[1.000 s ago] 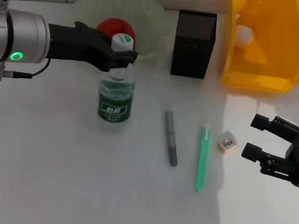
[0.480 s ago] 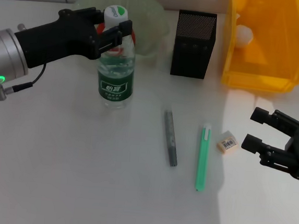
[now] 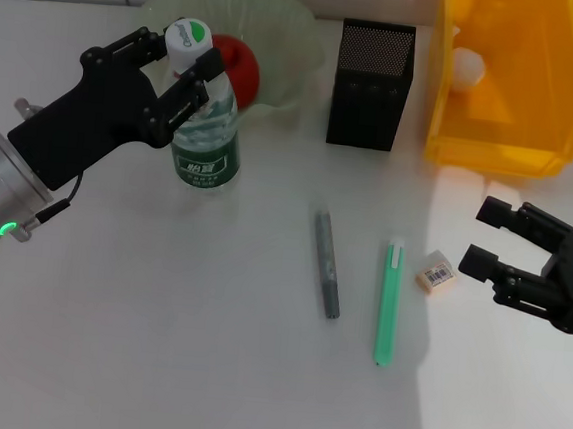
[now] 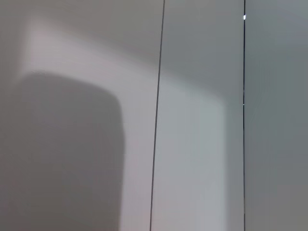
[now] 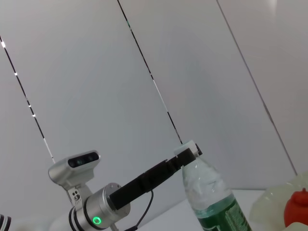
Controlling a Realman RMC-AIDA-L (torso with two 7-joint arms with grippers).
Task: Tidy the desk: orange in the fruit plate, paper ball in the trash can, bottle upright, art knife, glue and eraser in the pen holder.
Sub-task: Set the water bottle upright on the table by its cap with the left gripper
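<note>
My left gripper (image 3: 186, 63) is shut on the neck of the bottle (image 3: 206, 139), just under its white-green cap; the bottle stands nearly upright, leaning a little, at the front edge of the fruit plate (image 3: 283, 29). The orange (image 3: 237, 65) lies in that plate. The paper ball (image 3: 467, 65) lies in the trash can (image 3: 508, 93). The grey art knife (image 3: 328, 264), the green glue (image 3: 389, 302) and the eraser (image 3: 436, 272) lie on the table. My right gripper (image 3: 486, 249) is open, just right of the eraser. The right wrist view shows the bottle (image 5: 211, 197) and my left gripper (image 5: 187, 156).
The pen holder (image 3: 371, 86) stands between the fruit plate and the trash can, behind the art knife. The white table (image 3: 155, 344) spreads out in front. The left wrist view shows only a wall.
My left gripper has carried the bottle back and to the left, toward the fruit plate, and has risen a little. My right gripper has barely moved.
</note>
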